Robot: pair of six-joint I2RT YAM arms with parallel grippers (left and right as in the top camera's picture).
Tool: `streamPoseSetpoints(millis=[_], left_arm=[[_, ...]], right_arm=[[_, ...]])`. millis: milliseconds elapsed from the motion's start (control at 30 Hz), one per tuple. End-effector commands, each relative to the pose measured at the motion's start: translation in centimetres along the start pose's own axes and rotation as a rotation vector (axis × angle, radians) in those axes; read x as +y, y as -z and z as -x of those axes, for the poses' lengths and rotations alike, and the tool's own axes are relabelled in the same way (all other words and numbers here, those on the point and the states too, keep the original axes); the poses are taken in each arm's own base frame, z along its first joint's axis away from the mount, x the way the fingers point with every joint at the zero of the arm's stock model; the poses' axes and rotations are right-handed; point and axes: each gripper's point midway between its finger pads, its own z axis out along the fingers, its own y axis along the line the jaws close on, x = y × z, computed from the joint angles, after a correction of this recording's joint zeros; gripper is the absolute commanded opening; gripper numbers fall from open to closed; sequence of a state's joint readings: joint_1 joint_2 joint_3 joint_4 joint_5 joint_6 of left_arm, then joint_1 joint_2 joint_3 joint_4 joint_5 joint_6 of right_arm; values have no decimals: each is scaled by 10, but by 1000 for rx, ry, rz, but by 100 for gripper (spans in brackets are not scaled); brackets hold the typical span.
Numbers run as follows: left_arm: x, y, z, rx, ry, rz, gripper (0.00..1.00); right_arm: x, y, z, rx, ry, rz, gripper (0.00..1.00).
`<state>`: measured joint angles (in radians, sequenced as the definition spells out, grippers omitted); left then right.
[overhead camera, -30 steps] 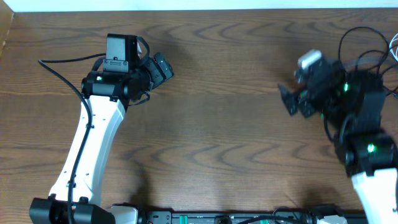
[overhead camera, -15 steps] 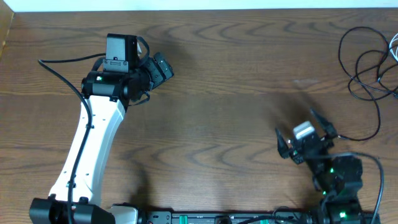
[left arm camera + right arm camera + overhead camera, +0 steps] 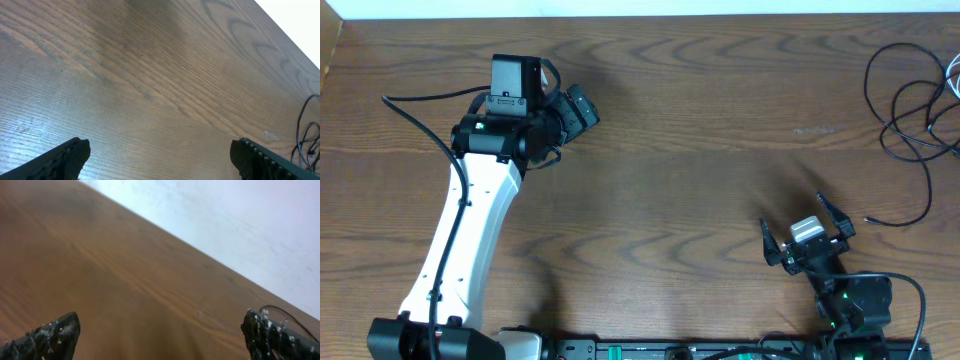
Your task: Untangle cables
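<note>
The cables (image 3: 908,98) lie in a loose tangle of thin black loops at the table's far right, with a white strand (image 3: 954,78) at the very edge. One black end (image 3: 868,217) trails toward the front. My right gripper (image 3: 793,216) hovers open and empty near the front edge, left of that loose end. In the right wrist view the right gripper (image 3: 160,339) frames bare wood, with a cable loop (image 3: 286,312) behind the right finger. My left gripper (image 3: 580,107) is open at the back left, far from the cables. In the left wrist view, the left gripper (image 3: 160,160) is empty and cable loops (image 3: 306,134) show far right.
The wooden table (image 3: 680,150) stretches between the two arms. A thick black wire (image 3: 420,120) runs along the left arm. A dark rail (image 3: 670,350) lines the front edge. A pale wall (image 3: 240,225) lies beyond the table's back edge.
My right arm has pulled back from over the cables toward the front edge, still open and empty. The cables now lie uncovered. The left arm has not moved.
</note>
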<state>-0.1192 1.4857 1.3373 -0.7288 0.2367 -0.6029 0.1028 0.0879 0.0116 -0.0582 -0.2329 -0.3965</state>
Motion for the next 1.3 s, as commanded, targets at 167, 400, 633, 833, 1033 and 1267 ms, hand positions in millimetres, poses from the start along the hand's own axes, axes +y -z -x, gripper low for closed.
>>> streamPoseSetpoints(millis=[167,400,633,833,1033,1267], left_arm=[[2,-2,2,-2,4,9,95],[2,-2,2,-2,4,9,95],[2,-2,2,-2,4,9,95],[2,-2,2,-2,4,9,95],[2,-2,2,-2,4,9,95],[4,-2,0,8,5,17,95]], right_arm=[[-47,11,-3,-14,-329,-282,99],[-54,14,-8,2,-354,-326,99],[-54,14,-8,4,-339,-325,99],[-54,14,-8,4,-339,-325,99],[-54,14,-8,4,-339,-325,99],[-54,14,-8,4,-339,-325,99]])
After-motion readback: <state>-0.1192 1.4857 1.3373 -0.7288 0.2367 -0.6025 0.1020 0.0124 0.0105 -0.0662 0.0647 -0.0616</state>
